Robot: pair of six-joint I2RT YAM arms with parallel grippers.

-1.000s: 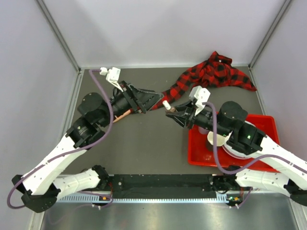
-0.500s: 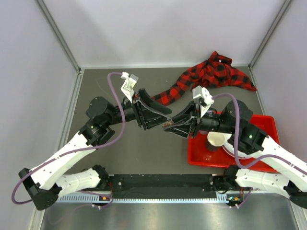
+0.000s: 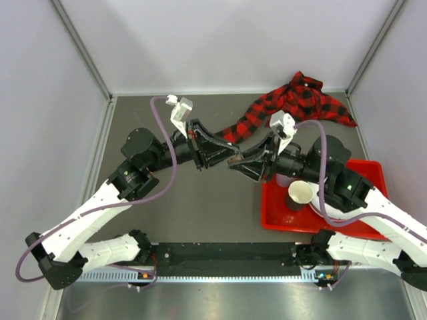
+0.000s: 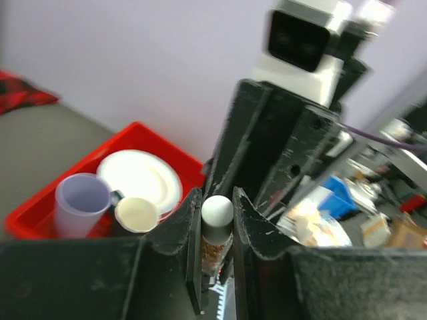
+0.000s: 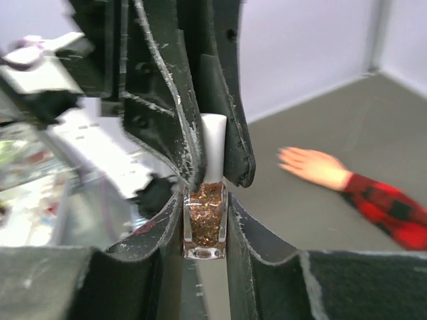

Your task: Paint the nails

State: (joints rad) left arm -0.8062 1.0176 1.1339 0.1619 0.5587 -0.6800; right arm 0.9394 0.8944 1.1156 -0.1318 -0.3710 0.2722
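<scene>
2 grippers meet tip to tip over the middle of the bench (image 3: 200, 200) in the top view: your left gripper (image 3: 228, 157) and right gripper (image 3: 240, 163). A plaid sleeve (image 3: 303, 100) runs in from the far right corner, and a red tray (image 3: 373, 170) sits by the right edge.

From the left wrist, your left gripper is closed on the white cap (image 4: 217, 211) of a small bottle (image 4: 212, 252).

From the right wrist, your right gripper clamps the bottle's glitter-filled glass. Beyond it, the mannequin hand (image 5: 313, 167) lies flat on the bench, apart from both grippers, its nails (image 5: 285, 157) too small to make out.
</scene>
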